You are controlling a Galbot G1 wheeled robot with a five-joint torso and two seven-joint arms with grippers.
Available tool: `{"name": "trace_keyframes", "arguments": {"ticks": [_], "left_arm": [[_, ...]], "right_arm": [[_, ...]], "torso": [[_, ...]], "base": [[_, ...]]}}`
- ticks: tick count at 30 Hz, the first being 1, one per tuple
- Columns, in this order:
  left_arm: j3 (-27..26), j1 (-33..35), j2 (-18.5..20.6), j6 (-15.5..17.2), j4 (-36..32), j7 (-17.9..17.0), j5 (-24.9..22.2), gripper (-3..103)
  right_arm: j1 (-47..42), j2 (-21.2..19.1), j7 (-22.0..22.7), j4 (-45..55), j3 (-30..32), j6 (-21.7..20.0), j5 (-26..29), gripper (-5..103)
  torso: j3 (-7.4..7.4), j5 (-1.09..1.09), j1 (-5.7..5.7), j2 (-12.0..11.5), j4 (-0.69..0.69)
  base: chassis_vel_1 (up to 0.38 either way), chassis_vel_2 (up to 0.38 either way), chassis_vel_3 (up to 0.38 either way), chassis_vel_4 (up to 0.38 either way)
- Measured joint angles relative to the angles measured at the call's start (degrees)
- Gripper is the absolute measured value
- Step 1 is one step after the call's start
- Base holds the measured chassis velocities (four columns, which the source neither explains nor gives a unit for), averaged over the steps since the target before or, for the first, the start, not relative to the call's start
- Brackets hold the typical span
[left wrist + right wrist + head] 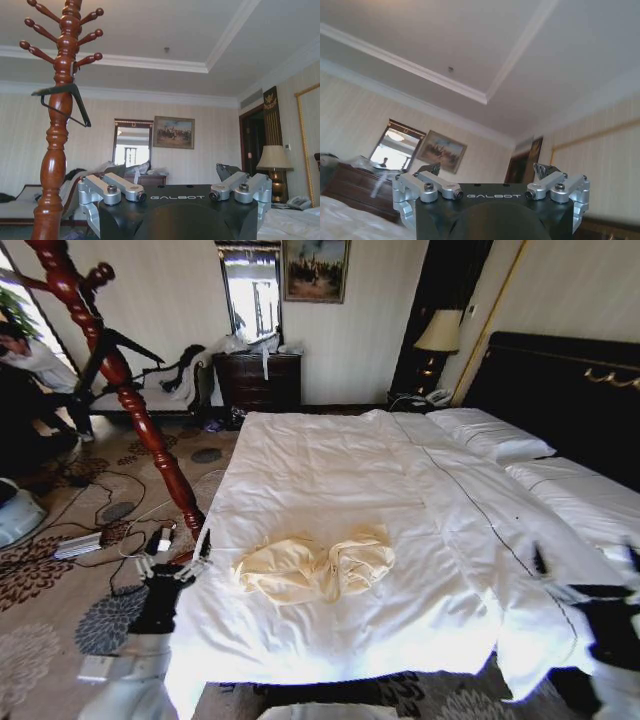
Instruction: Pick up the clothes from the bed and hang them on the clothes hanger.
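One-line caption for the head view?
Cream shirt crumpled on the white bed; both end effectors low, open, empty.

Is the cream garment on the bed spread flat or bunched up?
Bunched up. The clothes lie in a crumpled heap of folds on the white duvet of the bed, near its foot, with no sleeve laid out.

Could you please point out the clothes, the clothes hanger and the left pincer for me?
clothes (312,567), head view, middle of the crumpled cream heap.
clothes hanger (80,103), left wrist view, its sloping black arm.
left pincer (172,562), head view, between its fingertips.
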Motion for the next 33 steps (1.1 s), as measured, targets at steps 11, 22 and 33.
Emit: {"name": "trace_keyframes", "arguments": {"ticks": [11,22,33], "left_arm": [[-0.88,-2.57,8.07,23.81,-5.84,-5.18,-10.74,100],[5.29,-3.28,9.68,23.26,-2.33,-4.53,-10.06,100],[2.28,2.49,5.52,21.18,-3.99,-4.13,-7.68,100]], "right_arm": [[-10.88,-8.53,10.48,11.83,-0.16,-22.66,13.66,100],[-12.15,-4.97,4.80,9.53,1.02,-21.13,10.56,100],[-10.02,-16.72,11.62,6.43,-0.65,-23.26,10.20,100]], "torso": [[0.00,-0.01,0.01,0.01,0.01],[0.00,-0.05,0.00,0.00,0.00],[0.00,0.00,0.01,0.00,0.01]], "base": [[0.000,0.000,0.000,0.000],[0.000,0.000,0.000,0.000],[0.000,0.000,0.000,0.000]]}}
